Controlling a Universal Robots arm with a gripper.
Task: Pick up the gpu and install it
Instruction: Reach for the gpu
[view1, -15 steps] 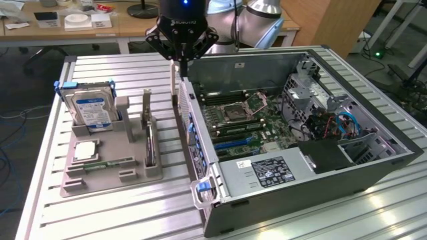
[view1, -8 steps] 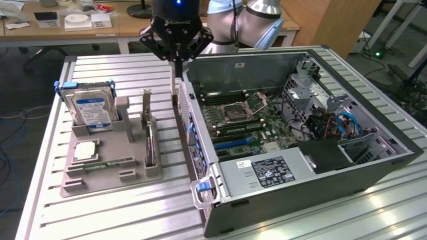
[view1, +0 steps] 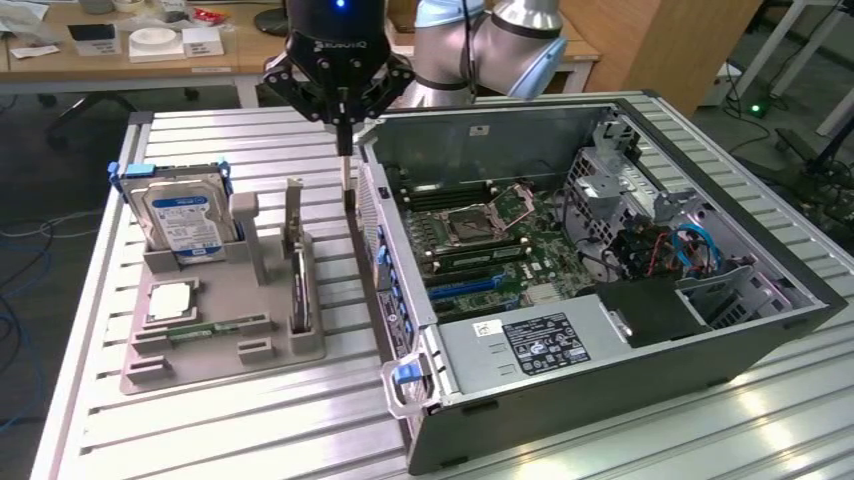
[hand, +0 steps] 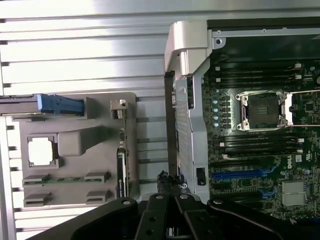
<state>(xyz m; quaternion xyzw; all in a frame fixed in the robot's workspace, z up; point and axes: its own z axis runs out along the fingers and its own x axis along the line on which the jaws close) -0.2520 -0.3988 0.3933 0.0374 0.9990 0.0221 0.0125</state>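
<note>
Place: robotics lab or workshop | Evidence: robot arm (view1: 514, 45) stood over a ribbed aluminium bench (view1: 200, 420) carrying an opened desktop computer case (view1: 667, 375) and a grey parts fixture (view1: 220, 300) | Background: cluttered wooden desk (view1: 80, 65), loose cables (view1: 14, 240) lay on the floor

High oblique exterior; wrist above claw (hand: 169, 181)

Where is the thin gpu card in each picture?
Exterior view: the gpu stands on edge in the gray tray, between the hard drive and the computer case.
Wrist view: the gpu is edge-on along the tray's side nearest the case.
Shared landmark: the hard drive.
</note>
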